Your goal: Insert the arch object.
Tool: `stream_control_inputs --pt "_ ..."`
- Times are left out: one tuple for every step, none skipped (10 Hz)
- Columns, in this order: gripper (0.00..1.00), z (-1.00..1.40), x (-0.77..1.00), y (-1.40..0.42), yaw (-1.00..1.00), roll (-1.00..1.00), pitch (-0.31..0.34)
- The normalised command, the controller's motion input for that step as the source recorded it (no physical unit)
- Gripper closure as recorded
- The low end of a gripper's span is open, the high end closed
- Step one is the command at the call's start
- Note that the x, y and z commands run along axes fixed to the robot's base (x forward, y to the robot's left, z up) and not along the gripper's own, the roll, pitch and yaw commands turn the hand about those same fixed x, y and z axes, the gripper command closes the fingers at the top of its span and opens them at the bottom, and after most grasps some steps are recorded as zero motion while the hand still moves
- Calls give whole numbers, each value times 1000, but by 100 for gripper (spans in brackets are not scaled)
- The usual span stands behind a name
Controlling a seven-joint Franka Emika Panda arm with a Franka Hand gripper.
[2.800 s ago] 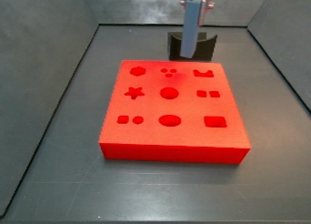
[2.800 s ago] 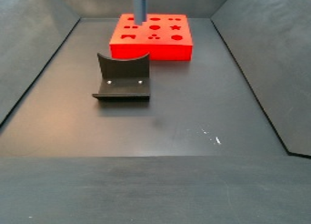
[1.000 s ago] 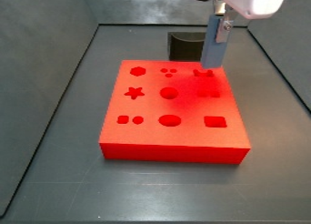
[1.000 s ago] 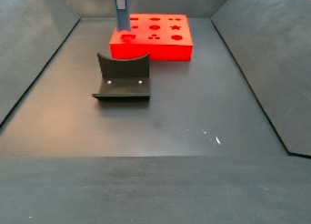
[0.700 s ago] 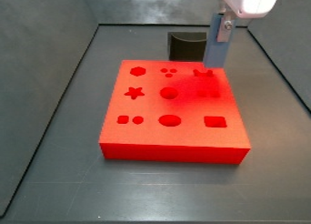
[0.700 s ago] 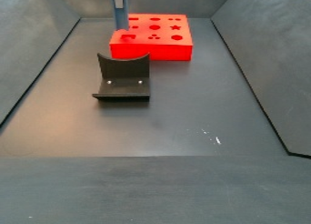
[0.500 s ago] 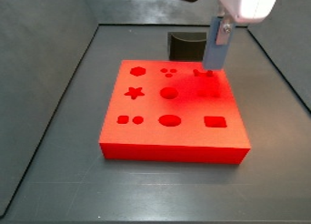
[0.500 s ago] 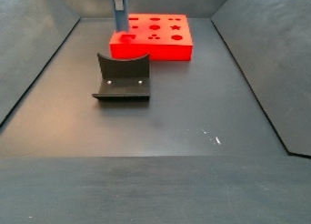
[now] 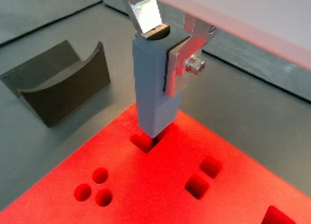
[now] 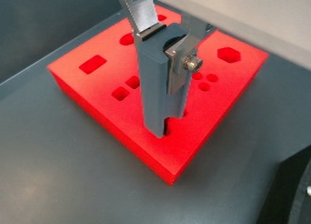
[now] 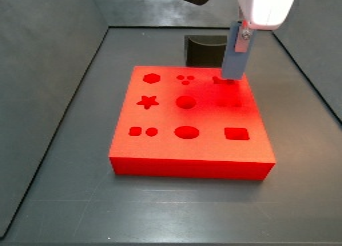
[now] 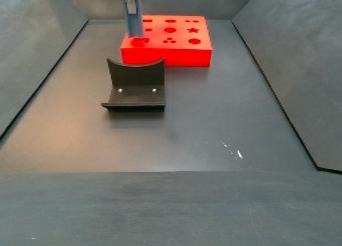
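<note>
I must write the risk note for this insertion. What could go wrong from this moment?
1. The gripper holds the tall grey-blue arch piece near its top only, so it may tilt and jam at the arch-shaped hole.
2. That hole sits near the red block's edge; pushing down while misaligned could shift the block.

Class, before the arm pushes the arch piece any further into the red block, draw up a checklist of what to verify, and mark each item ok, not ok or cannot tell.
1. Gripper shut on the arch piece: ok, silver fingers clamp it in both wrist views.
2. Piece upright: ok in a side view.
3. Lower end at the arch-shaped hole in the red block: ok.
4. Piece fully seated: not ok, most of it stands above the block.
5. Legs matched to the hole's outline: cannot tell.
6. Fixture apart from the block: ok.
</note>
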Motion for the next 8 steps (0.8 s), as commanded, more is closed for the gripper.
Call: stream_control_inputs --pt "100 -34 -40 0 -151 0 0" --pt "100 -54 -91 -14 0 0 0" --pt "100 -83 -71 -11 0 0 -17" --pt "100 -97 -34 0 117 0 -34" --pt "100 -86 -43 0 180 -4 -43" --pt "100 -91 -17 0 197 0 -34" --pt "100 -134 -31 0 209 -19 -50" --pt "100 -149 0 0 223 -29 -63"
